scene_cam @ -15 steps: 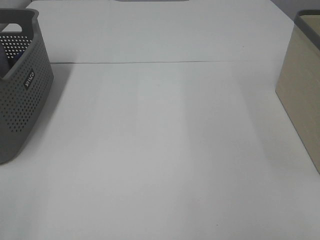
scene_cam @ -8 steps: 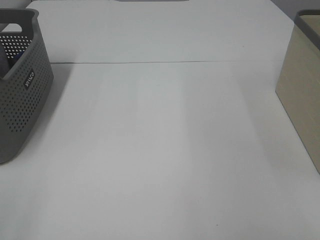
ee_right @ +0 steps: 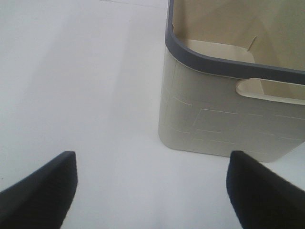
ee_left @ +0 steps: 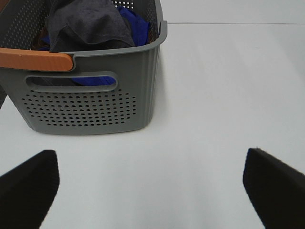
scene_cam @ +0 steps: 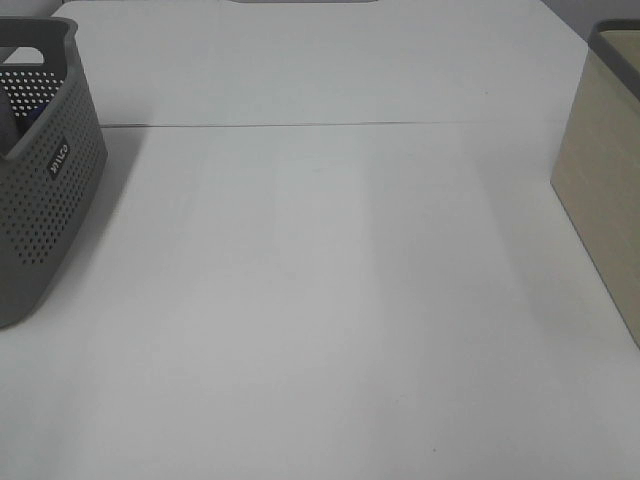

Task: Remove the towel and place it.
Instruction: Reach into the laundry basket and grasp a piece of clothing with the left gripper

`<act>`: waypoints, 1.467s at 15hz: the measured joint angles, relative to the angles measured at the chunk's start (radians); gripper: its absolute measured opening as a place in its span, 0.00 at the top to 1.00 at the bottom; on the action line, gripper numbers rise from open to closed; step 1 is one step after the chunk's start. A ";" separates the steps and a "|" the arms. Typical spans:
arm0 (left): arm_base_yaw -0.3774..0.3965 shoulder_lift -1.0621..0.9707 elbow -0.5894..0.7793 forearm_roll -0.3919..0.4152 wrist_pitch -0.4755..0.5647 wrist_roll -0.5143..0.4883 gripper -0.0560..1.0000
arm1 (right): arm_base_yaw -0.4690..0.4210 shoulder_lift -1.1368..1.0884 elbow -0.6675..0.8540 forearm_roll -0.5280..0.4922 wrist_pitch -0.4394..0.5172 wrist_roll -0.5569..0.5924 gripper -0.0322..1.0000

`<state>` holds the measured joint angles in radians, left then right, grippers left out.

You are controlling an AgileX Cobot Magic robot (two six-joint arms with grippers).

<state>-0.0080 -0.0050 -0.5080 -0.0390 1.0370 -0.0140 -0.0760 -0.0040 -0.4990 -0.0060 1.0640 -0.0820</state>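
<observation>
The left end effector (ee_left: pixel 151 191) hovers over the white table (ee_left: pixel 214 95) with its two dark fingers (ee_left: pixel 28 186) spread wide and nothing between them, facing the grey perforated basket (ee_left: pixel 90 105). The right end effector (ee_right: pixel 152 191) is likewise wide open and empty, pointed at a cream bin (ee_right: pixel 224 124) with a dark grey rim. The towel (ee_left: pixel 88 24), dark charcoal terry, lies bunched inside the basket, heaped above the rim. It rests against a blue cloth (ee_left: pixel 136 21) that shows beside it and through the basket's handle slot. An orange-brown strip (ee_left: pixel 33 59) runs along the basket's near rim. In the high view the basket (scene_cam: pixel 45 200) stands at the table's left edge and the cream bin (scene_cam: pixel 600 190) at its right edge, well apart, with bare table surface between them
</observation>
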 joint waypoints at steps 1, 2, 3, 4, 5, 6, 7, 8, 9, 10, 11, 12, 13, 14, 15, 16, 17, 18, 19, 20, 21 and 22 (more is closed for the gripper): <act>0.000 0.000 0.000 0.000 0.000 0.000 0.01 | 0.000 0.000 0.000 0.000 0.000 0.000 0.17; 0.000 0.000 0.000 0.000 0.000 0.000 0.01 | 0.000 0.000 0.000 0.000 0.000 0.000 0.17; 0.000 0.000 0.000 0.000 0.000 0.000 0.01 | 0.000 0.000 0.000 0.000 0.000 0.000 0.17; 0.000 0.000 0.000 0.000 0.000 0.000 0.01 | 0.000 0.000 0.000 0.000 0.000 0.000 0.17; 0.000 0.000 0.000 0.000 0.000 0.000 0.01 | 0.000 0.000 0.000 0.000 0.000 0.000 0.17; 0.000 0.000 0.000 0.000 0.000 0.000 0.01 | 0.000 0.000 0.000 0.000 0.000 0.000 0.17; 0.000 0.000 0.000 0.000 0.000 0.000 0.01 | 0.000 0.000 0.000 0.000 0.000 0.000 0.17; 0.000 0.000 0.000 0.000 0.000 0.000 0.01 | 0.000 0.000 0.000 0.000 0.000 0.000 0.17; 0.000 0.000 0.000 0.000 0.000 0.000 0.01 | 0.000 0.000 0.000 0.000 0.000 0.000 0.17; 0.000 0.000 0.000 -0.001 0.000 0.000 0.01 | 0.000 0.000 0.000 0.000 0.000 0.000 0.17; 0.000 0.019 -0.011 -0.006 0.019 0.002 0.01 | 0.000 0.000 0.000 0.000 0.000 0.000 0.17; 0.000 0.070 -0.041 -0.015 0.052 0.024 0.01 | 0.000 0.000 0.000 0.000 0.000 0.000 0.17; 0.000 0.158 -0.094 -0.017 0.086 0.081 0.01 | 0.000 0.000 0.000 0.000 0.000 0.000 0.17; 0.000 0.252 -0.155 -0.015 0.119 0.161 0.01 | 0.000 0.000 0.000 0.000 0.000 0.000 0.17; 0.000 0.366 -0.222 -0.009 0.142 0.232 0.01 | 0.000 0.000 0.000 0.000 0.000 0.000 0.17; 0.000 0.467 -0.297 0.003 0.161 0.298 0.01 | 0.000 0.000 0.000 0.000 0.000 0.000 0.17; 0.000 0.619 -0.394 0.039 0.170 0.409 0.01 | 0.000 0.000 0.000 -0.001 0.000 0.000 0.17; 0.000 0.712 -0.454 0.063 0.171 0.487 0.01 | 0.000 0.000 0.000 -0.001 -0.001 0.000 0.17; 0.000 0.813 -0.523 0.090 0.171 0.569 0.01 | 0.000 0.000 0.000 -0.001 -0.001 0.000 0.17; 0.000 0.908 -0.597 0.119 0.172 0.657 0.01 | 0.000 0.000 0.000 -0.001 -0.001 0.000 0.17; 0.000 0.994 -0.665 0.150 0.172 0.736 0.01 | 0.000 0.000 0.000 -0.001 -0.001 0.000 0.17; 0.000 1.084 -0.732 0.181 0.172 0.780 0.01 | 0.000 0.000 0.000 -0.001 -0.001 0.000 0.17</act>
<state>-0.0080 1.0790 -1.2400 0.1420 1.2090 0.7660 -0.0760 -0.0040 -0.4990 -0.0070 1.0630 -0.0820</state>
